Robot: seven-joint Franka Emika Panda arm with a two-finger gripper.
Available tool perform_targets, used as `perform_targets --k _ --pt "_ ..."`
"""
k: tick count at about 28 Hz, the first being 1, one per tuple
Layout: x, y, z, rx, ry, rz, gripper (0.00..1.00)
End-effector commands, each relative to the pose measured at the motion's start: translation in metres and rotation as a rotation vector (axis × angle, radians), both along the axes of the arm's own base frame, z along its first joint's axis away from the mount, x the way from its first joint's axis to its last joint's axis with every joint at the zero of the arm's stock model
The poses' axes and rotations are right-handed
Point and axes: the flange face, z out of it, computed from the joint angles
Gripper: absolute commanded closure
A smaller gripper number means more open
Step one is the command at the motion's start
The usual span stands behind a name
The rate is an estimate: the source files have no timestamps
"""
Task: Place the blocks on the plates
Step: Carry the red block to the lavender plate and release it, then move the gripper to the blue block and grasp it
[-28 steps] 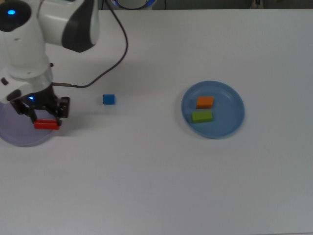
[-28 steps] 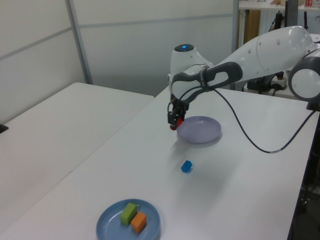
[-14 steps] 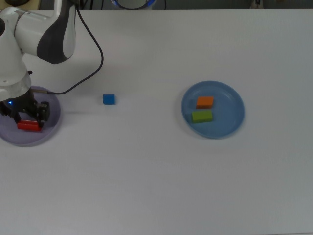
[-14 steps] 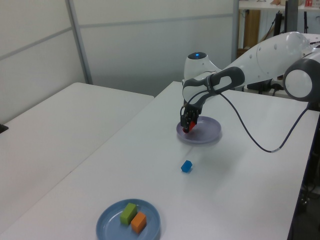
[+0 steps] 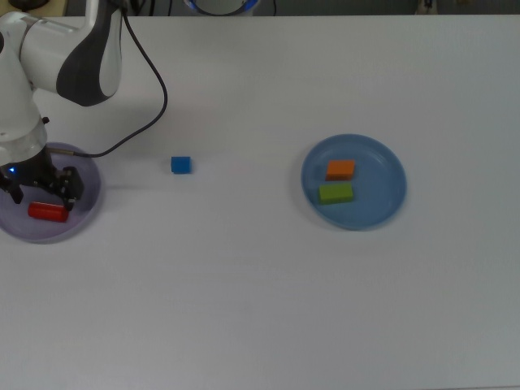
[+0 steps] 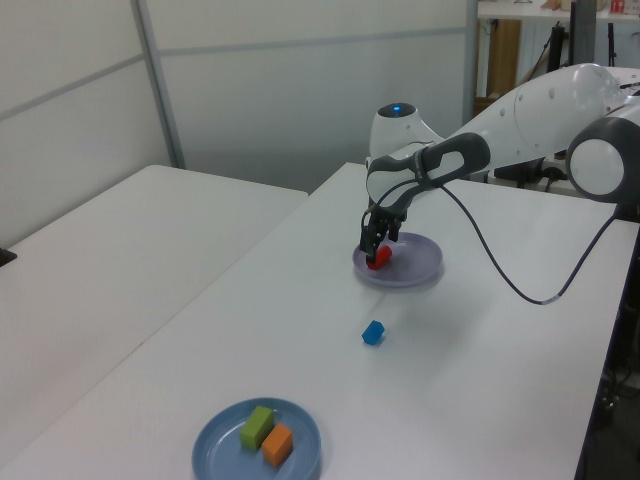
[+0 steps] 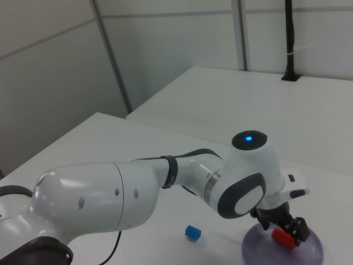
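The red block (image 5: 47, 212) lies flat on the lavender plate (image 5: 86, 203) at the top view's left edge. My gripper (image 5: 42, 190) hangs just above it, open, and apart from the block. The left view shows the red block (image 6: 378, 258) under the gripper (image 6: 379, 241) in the left part of the lavender plate (image 6: 416, 263). The blue cube (image 5: 180, 165) sits on the bare table between the plates. On the blue plate (image 5: 379, 184) rest the orange block (image 5: 340, 170) and the green block (image 5: 335, 192).
A black cable (image 5: 154, 106) runs from the arm across the table behind the blue cube. The arm's white body (image 7: 99, 193) fills the right view's left, above the blue cube (image 7: 192, 233). A second white table (image 6: 120, 230) stands at the left view's left.
The gripper carried the red block over the lavender plate, set it down and opened. It is still just above the block. The other blocks have not moved.
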Motion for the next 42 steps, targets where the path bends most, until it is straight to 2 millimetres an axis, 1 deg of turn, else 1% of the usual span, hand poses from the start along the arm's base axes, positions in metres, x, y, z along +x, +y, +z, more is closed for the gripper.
perform_targets --k 1,2,3,6,7,8,11,12,13,17,18,20,22,23,25,31,32,36,40,42 --pt "0.003 0.002 0.004 -0.007 -0.009 0.022 0.00" --pt "0.002 0.003 0.007 -0.006 -0.007 0.022 0.00" --pt "-0.002 0.010 0.011 0.002 -0.002 0.024 0.00" --pt "-0.014 0.025 0.005 0.020 0.037 0.036 0.00" --pt "-0.015 0.035 0.003 0.024 0.045 0.042 0.00" --pt "-0.016 0.054 0.003 0.031 0.061 0.058 0.00" --pt "-0.019 0.078 0.006 0.046 0.088 0.059 0.00" --pt "-0.019 0.087 0.010 0.053 0.093 0.042 0.00" --pt "-0.017 0.106 0.015 0.065 0.110 0.006 0.00" --pt "-0.016 0.147 0.025 0.070 0.145 0.003 0.00" --pt "-0.019 0.164 0.026 0.071 0.175 0.025 0.00" --pt "-0.024 0.178 0.025 0.071 0.204 0.055 0.00" --pt "-0.032 0.183 0.022 0.070 0.233 0.079 0.00" --pt "-0.040 0.189 0.013 0.073 0.270 0.114 0.00" --pt "-0.048 0.198 0.004 0.080 0.336 0.157 0.00" --pt "-0.054 0.195 -0.007 0.088 0.377 0.158 0.00" --pt "-0.053 0.196 -0.008 0.088 0.379 0.163 0.06" --pt "-0.054 0.196 -0.009 0.089 0.383 0.193 0.44" --pt "-0.052 0.199 -0.012 0.090 0.380 0.198 0.45" --pt "-0.052 0.202 -0.015 0.091 0.381 0.203 0.48"
